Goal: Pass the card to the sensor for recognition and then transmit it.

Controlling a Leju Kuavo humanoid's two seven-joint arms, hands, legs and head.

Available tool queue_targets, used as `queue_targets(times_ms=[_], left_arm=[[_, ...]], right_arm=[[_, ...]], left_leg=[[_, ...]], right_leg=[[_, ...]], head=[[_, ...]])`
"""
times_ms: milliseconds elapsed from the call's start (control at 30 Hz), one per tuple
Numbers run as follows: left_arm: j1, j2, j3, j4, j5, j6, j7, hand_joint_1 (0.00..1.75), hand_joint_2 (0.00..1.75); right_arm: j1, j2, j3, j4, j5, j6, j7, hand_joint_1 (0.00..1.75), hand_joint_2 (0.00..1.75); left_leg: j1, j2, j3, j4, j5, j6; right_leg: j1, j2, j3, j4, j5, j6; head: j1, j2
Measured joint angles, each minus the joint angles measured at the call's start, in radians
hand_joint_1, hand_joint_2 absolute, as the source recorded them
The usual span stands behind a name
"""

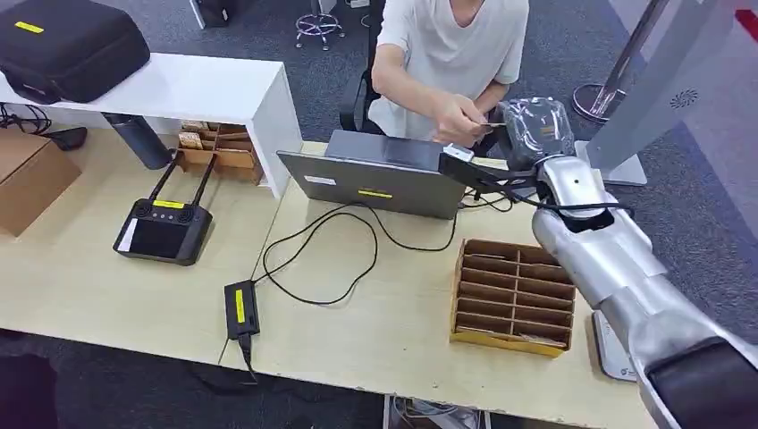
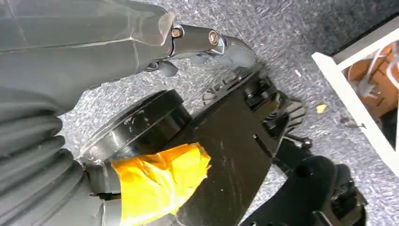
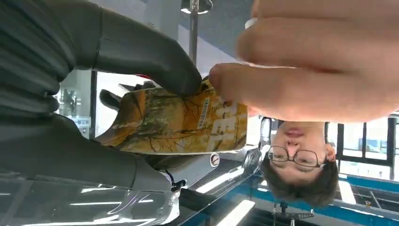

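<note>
I see the card (image 3: pixel 179 123), yellow and brown with a printed label, pinched between the thumb and the darker fingers of my right hand (image 3: pixel 117 108). A person's hand (image 3: pixel 324 61) has hold of its far end, so both are on it at once. From the head view, my right hand (image 1: pixel 534 132) is stretched out past the far edge of the counter (image 1: pixel 375 304), level with the seated person (image 1: pixel 451 54), whose hand (image 1: pixel 460 116) meets it there. Just below sits a grey laptop (image 1: pixel 380 179), and nearer me a cardboard divider box (image 1: pixel 514 295). A black controller (image 1: pixel 164 231) lies well to the left. My left hand (image 2: pixel 207 42) hangs over grey carpet (image 2: pixel 291 28); it is open.
</note>
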Motion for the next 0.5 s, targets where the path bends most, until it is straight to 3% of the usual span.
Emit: queue_targets(times_ms=[300, 400, 500], left_arm=[[0.008, 0.0, 0.035, -0.005, -0.017, 0.006, -0.018, 0.0, 1.75], [0.047, 0.018, 0.041, -0.006, -0.019, 0.027, -0.062, 0.0, 1.75], [0.084, 0.031, 0.049, -0.008, -0.008, 0.027, -0.068, 0.0, 1.75]], right_arm=[[0.006, -0.005, -0.002, -0.008, 0.005, 0.0, 0.012, 1.75, 1.75], [0.02, -0.033, -0.01, -0.021, 0.006, -0.008, 0.018, 1.75, 1.75], [0.04, -0.063, -0.026, -0.043, 0.014, -0.007, 0.012, 1.75, 1.75]], left_leg=[[0.0, 0.0, 0.0, 0.0, 0.0, 0.0], [0.0, 0.001, 0.0, 0.0, 0.0, 0.0], [0.0, -0.001, 0.004, 0.0, 0.0, 0.0]], right_leg=[[0.0, 0.0, 0.0, 0.0, 0.0, 0.0], [0.001, 0.001, 0.0, 0.0, 0.0, 0.0], [0.001, -0.001, -0.002, -0.001, 0.0, 0.0]], head=[[0.0, 0.0], [0.0, 0.0], [0.001, 0.0]])
